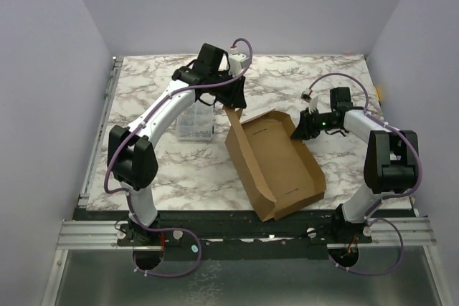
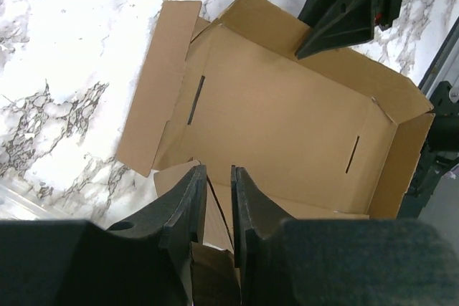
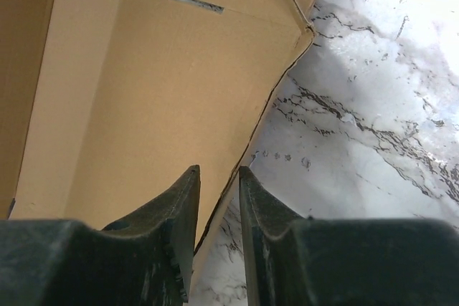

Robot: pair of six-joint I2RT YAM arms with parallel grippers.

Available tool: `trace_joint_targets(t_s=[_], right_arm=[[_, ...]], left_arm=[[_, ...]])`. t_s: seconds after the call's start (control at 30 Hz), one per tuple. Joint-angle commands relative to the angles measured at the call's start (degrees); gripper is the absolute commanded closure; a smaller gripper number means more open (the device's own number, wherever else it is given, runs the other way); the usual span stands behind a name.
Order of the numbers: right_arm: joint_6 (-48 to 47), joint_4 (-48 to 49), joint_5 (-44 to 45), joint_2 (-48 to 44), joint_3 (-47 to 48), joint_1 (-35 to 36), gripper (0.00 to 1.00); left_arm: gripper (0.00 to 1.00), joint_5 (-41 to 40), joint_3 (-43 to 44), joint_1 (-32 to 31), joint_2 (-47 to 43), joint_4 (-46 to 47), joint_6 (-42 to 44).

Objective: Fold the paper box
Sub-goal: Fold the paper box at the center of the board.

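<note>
Cardboard first: the paper box (image 1: 276,159) lies open side up at the middle of the marble table (image 1: 165,173), skewed so that its long axis runs from the far left to the near right. We see its long walls raised, plain brown inside, and two narrow slits (image 2: 196,99) cut in it, one near each end. In the left wrist view one end flap (image 2: 158,84) stands up at a slant, off the marble.

The left gripper (image 1: 233,103) stands at the far-left corner of the box. Its wrist view shows the fingers (image 2: 188,202) slightly open around a strip of cardboard that rises between them.

The right gripper (image 1: 300,130) meets the right long wall near its far end. From its own camera the wall's edge passes between the two fingers (image 3: 183,206), which are still partly open, so we read it as not yet grasping that wall.

Just left of the box, under the left arm (image 1: 165,109), a small clear plastic case (image 1: 193,127) rests on the table, apart from the cardboard.
</note>
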Motion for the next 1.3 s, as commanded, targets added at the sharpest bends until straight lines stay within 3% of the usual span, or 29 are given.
trace_joint_targets(t_s=[0.0, 0.2, 0.5, 0.7, 0.93, 1.03, 1.17, 1.27], right_arm=[[0.13, -0.91, -3.69, 0.39, 0.57, 0.34, 0.71], [-1.04, -1.22, -4.84, 0.19, 0.02, 0.34, 0.73], [-3.4, -1.57, -3.19, 0.83, -0.75, 0.63, 0.74], [-3.2, -0.68, 0.25, 0.55, -0.81, 2.87, 0.73], [0.99, 5.4, 9.1, -0.1, -2.09, 2.98, 0.73], [2.53, 6.93, 9.68, -0.23, -1.95, 2.95, 0.8], [4.95, 9.11, 10.87, -1.06, -1.85, 2.73, 0.95], [6.86, 10.19, 10.78, -2.28, -1.93, 1.42, 0.99]], left_arm=[[0.74, 0.65, 2.31, -0.56, 0.67, 0.37, 1.6], [0.75, -0.46, 0.96, -0.51, -0.34, 2.62, 0.42], [0.77, 1.43, -6.26, -0.56, -3.48, 14.25, -3.62], [0.77, 3.25, -7.42, -0.51, -4.47, 15.38, -4.64], [0.77, -2.0, -12.88, -0.29, -10.11, 16.06, -6.1], [0.77, -3.65, -12.34, -0.38, -10.39, 17.51, -7.21], [0.76, -4.75, -3.69, -0.51, -5.87, 17.88, -13.07], [0.68, -6.12, 1.69, -0.64, -2.71, 17.59, -19.8]])
